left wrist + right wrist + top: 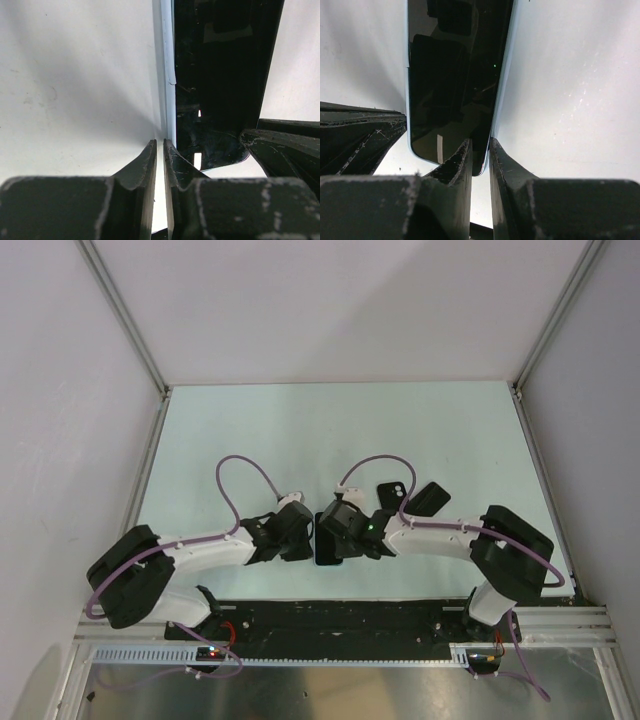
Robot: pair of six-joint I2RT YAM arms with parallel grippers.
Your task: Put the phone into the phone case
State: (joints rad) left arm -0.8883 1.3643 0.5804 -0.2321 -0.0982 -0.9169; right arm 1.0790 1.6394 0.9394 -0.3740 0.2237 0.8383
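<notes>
Item: phone (326, 548), held by its edge in my right pincer (480, 149) only (the left is shut beside it). Step was pressing it into the case along the edges, I judged.

The white left arm (205, 553) and white right arm (435, 533) are fitted with black joints and looped purple cables (247, 462).

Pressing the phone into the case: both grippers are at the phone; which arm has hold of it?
Right. The right gripper pinches the phone by its edge, and the phone case is around the phone, between the two grippers; the left gripper is shut beside it.
</notes>
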